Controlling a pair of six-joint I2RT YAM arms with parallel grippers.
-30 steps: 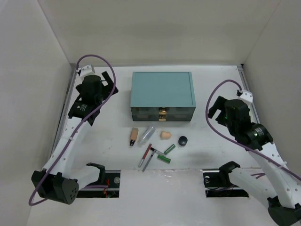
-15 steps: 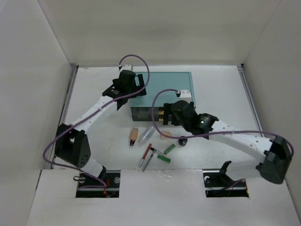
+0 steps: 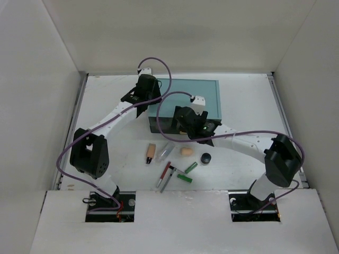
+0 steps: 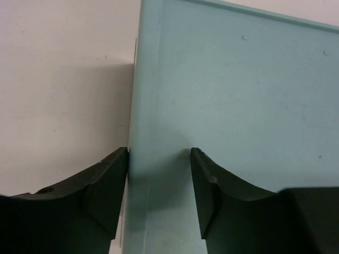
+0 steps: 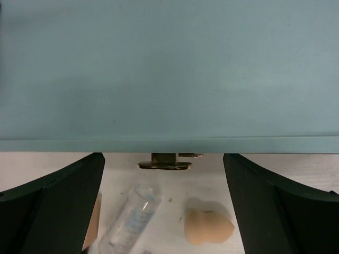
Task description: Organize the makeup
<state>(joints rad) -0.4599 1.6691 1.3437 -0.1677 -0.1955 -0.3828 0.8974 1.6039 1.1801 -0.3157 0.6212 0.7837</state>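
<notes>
The makeup lies on the table in front of the teal box [image 3: 209, 100]: a tan tube [image 3: 151, 153], a clear tube [image 3: 165, 151], a peach sponge [image 3: 186, 152], a black jar [image 3: 205, 157], two green tubes [image 3: 190, 168], and a red pencil [image 3: 163, 174] beside a grey one [image 3: 168, 180]. My left gripper [image 4: 159, 153] straddles the box's left top edge [image 4: 143, 106] with a narrowed gap, open. My right gripper [image 5: 163, 159] hangs wide open over the box front. The dark drawer handle [image 5: 164, 164], the clear tube [image 5: 130, 219] and the sponge [image 5: 208, 227] show between its fingers.
White walls enclose the table on three sides. The teal box [image 5: 169, 69] fills the upper half of the right wrist view. Both arm bases sit at the near edge, behind the white front panel [image 3: 180, 222].
Both arms have swung in from the table's sides to the teal box. The left jaws have narrowed over its left edge, while the right jaws stay wide. The makeup has not moved.
</notes>
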